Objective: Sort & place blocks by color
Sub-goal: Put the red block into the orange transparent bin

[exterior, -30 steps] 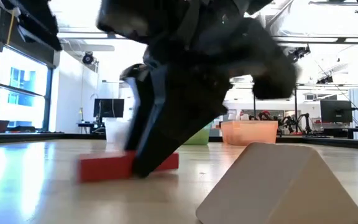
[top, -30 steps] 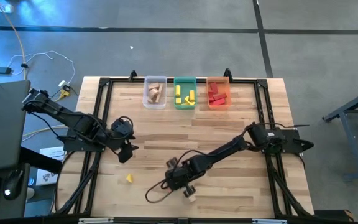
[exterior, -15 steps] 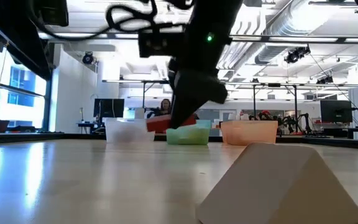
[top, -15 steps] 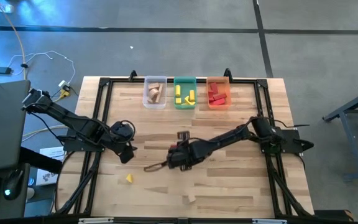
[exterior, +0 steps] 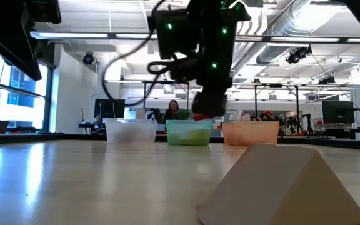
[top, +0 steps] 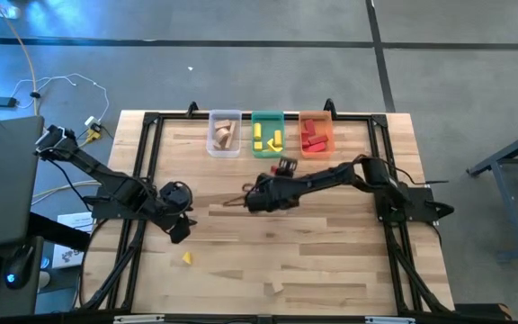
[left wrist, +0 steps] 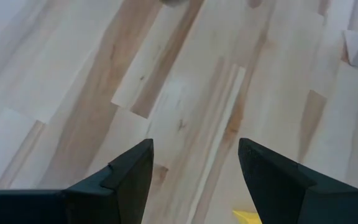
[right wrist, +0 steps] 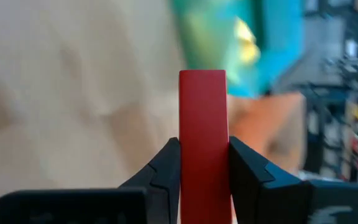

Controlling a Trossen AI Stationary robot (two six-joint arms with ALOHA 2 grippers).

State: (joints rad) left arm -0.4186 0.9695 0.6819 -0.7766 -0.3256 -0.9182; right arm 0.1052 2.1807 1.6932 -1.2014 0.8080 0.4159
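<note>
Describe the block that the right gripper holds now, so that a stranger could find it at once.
Start at the three bins along the table's far edge: clear, green bin, then orange bin. Just in front of the green and orange ones, above the table, hangs the right gripper, shut on a red bar. It is the only block off the table; the others lie in bins or on the wood.

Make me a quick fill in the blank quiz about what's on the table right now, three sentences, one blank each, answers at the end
1. The right gripper is shut on a ____ block.
2. The green bin holds blocks coloured ____.
3. The left gripper is ____, above bare table near a yellow block.

Answers: red; yellow; open
</note>
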